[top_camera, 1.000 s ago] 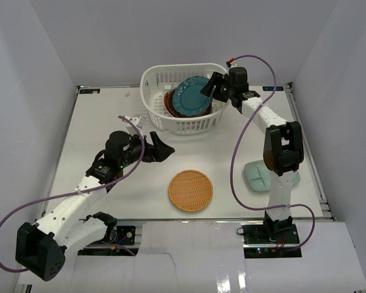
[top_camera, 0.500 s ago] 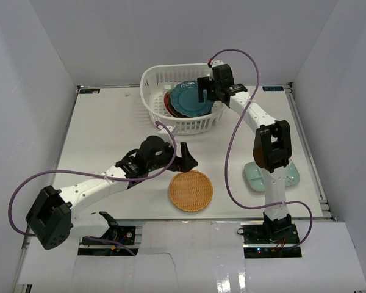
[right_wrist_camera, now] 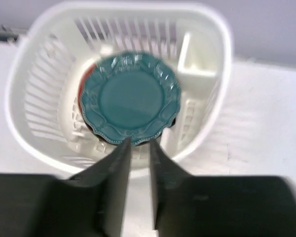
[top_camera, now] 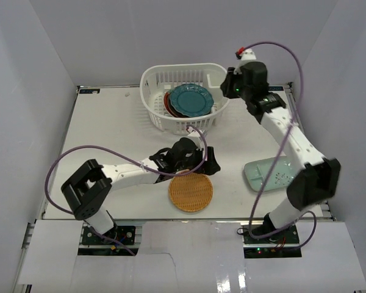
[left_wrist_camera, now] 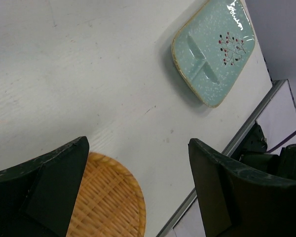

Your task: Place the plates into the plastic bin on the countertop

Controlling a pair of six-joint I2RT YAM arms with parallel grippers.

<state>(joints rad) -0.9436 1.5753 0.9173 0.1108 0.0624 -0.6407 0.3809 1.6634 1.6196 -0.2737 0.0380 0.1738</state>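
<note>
Bin (top_camera: 171, 124) holds stacked plates (top_camera: 169, 104), teal plate (top_camera: 191, 101) topmost; left pincer (left_wrist_camera: 138, 148) open, right pincer (right_wrist_camera: 139, 148) closed.

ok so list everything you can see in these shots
countertop: one, white, walled in pale grey
plastic bin: one, white, slotted, back centre of countertop
teal scalloped plate: one, teal, top of the stack in the bin
red-rimmed plates: count unclear, red, under the teal one
woven plate: one, tan, front centre
rectangular plate: one, pale mint, right side
left tool: one, black, open, over the woven plate's edge
right tool: one, black, fingers close together, empty, by the bin's right end
</note>
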